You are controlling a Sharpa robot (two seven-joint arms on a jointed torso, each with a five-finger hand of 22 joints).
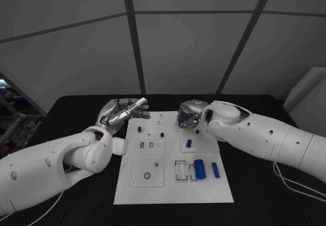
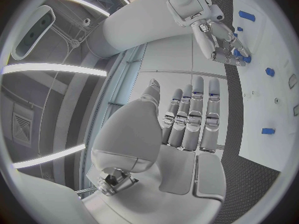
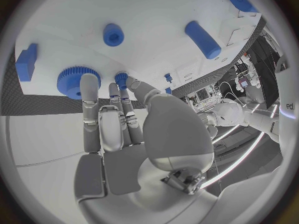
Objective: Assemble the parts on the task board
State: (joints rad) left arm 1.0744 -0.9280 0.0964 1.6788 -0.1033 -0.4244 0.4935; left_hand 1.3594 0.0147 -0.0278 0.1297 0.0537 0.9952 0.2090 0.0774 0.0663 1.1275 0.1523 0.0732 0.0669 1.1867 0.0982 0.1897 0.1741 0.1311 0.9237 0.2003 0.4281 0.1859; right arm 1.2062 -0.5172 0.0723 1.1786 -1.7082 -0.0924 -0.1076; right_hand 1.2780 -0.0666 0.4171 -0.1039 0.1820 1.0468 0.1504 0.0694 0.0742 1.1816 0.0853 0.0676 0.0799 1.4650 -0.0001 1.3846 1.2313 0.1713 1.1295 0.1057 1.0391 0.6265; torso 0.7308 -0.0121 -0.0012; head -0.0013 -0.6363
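Black table (image 1: 81, 106) under white task board (image 1: 173, 188); left hand (image 1: 122, 113) spread, empty; right hand (image 1: 188, 117) fingering blue gear (image 3: 74, 80).

The board (image 1: 173, 188) looks like smooth matt white plastic, and the table (image 1: 258, 207) round it is black with a rough woven-looking grain. By the right hand's (image 3: 115, 129) fingertips sits a blue gear (image 3: 72, 80) of matt plastic with a finely ridged rim, near a smooth blue peg (image 3: 202, 39). Both hands, the left (image 2: 187, 122) too, have satin silver metal-look fingers with grey pads, on glossy white arm shells (image 1: 272, 139)
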